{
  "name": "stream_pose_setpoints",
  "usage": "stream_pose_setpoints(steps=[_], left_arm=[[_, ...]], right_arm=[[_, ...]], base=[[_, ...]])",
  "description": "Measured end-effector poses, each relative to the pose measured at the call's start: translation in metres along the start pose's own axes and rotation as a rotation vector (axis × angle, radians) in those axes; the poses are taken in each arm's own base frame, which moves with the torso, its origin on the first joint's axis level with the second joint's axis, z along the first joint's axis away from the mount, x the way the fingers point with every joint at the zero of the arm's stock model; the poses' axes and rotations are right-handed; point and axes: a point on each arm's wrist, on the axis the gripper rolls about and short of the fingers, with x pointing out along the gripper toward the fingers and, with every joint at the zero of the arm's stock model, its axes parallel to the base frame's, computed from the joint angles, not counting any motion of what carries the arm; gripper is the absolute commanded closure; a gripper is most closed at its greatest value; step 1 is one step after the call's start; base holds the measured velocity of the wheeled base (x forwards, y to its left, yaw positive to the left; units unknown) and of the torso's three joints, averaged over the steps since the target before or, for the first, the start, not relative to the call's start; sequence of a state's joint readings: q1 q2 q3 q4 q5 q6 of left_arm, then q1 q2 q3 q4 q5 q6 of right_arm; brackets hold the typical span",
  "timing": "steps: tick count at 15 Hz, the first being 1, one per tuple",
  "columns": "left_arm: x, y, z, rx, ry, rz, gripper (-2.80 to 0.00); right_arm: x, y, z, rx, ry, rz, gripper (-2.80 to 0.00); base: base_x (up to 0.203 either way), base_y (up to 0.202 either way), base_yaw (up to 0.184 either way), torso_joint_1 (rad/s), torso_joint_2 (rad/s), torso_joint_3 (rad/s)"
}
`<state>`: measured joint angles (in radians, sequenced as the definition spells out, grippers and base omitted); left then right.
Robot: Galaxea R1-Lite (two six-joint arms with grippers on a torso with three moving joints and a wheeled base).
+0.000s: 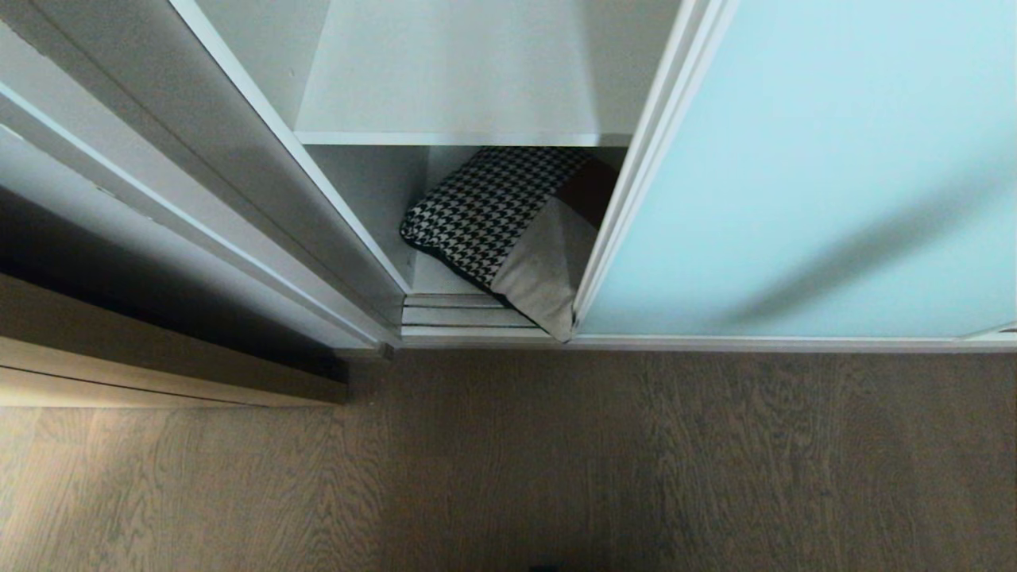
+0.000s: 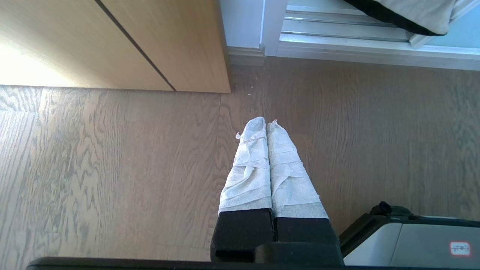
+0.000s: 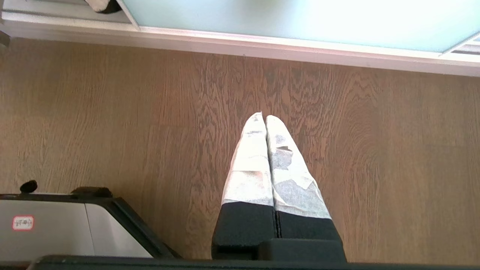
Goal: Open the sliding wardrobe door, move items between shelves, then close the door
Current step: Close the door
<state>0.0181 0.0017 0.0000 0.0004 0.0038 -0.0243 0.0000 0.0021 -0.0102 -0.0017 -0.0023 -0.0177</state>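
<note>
Both grippers, left gripper [image 2: 267,125] and right gripper [image 3: 263,117], pinched empty; soft, light houndstooth-and-cream patchwork cushion [image 1: 508,230], centre frame, likely squashes easily: grab its protruding corner.

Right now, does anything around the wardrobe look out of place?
Yes. The houndstooth, cream and brown patchwork cushion lies askew on the bottom shelf, its cream corner hanging over the silver floor track against the aqua frosted-glass sliding door's edge, probably blocking closure.
</note>
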Motion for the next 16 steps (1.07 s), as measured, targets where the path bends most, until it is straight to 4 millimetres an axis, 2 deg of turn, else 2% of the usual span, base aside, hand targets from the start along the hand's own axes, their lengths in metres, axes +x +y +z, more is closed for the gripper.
stream_pose_setpoints(steps=[16], left_arm=[[0.0, 0.0, 0.0, 0.0, 0.0, 0.0, 0.0]], right_arm=[[0.0003, 0.0001, -0.003, 0.014, 0.009, 0.002, 0.0]], base=[[0.0, 0.0, 0.0, 0.0, 0.0, 0.0]])
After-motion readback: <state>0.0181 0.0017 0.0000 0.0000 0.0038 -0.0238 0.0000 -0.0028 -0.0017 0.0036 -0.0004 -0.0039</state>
